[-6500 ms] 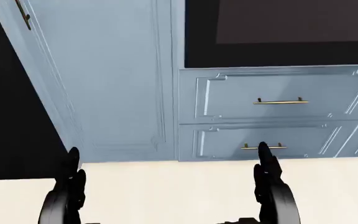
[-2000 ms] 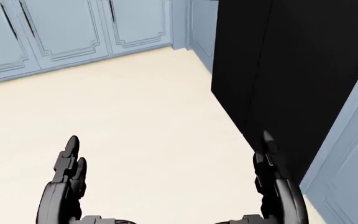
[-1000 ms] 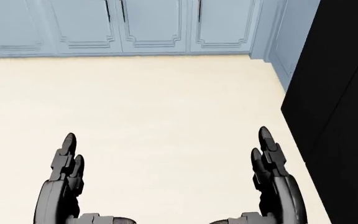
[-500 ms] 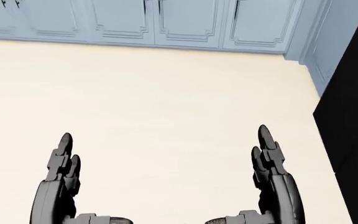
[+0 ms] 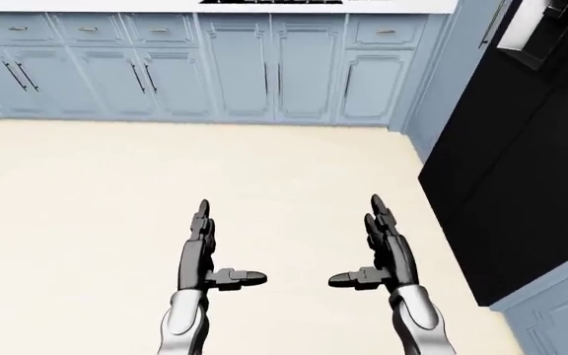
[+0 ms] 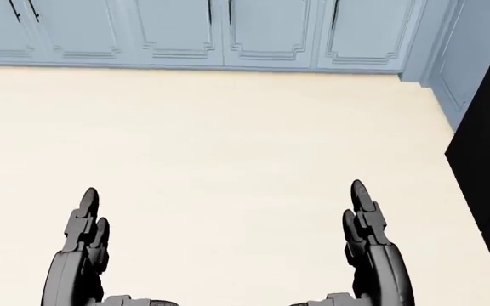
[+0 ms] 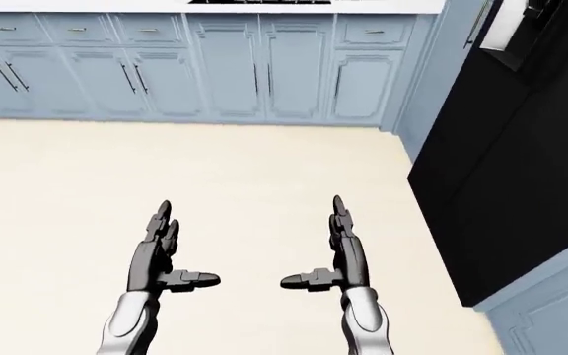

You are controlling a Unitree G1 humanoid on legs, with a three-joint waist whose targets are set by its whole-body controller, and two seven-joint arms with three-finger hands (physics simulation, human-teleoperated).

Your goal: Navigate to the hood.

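Left-eye view first: the robot faces a far run of pale blue cabinets (image 5: 235,74) across a wide cream floor (image 5: 77,192). At the very top edge, a dark strip sits in the white bench (image 5: 87,6) top, probably a cooktop (image 5: 269,2). The hood itself is not in view; my guess is it hangs above that strip, out of frame. So the turn toward that wall looks done, and the walk across the floor is what is left. The left hand (image 5: 203,251) and right hand (image 5: 383,248) are both held out low, fingers straight, thumbs pointing inward, released and grasping nothing. A tall black appliance (image 5: 501,163) fills the right side.

Head view now: it looks steeply down, showing only the cabinet door bottoms along the top, bare floor, and both hands at the bottom edge, fingers stretched flat. Against the frame half a second back, the whole picture has shifted, so the camera has moved: the cabinet row now runs level, and the black appliance has slid further off to the right. Six and a half seconds back the robot was nose-up against drawers and a dark panel, so it has swung right round.

Right-eye view: the same scene, with the appliance's broad white panel at top right.
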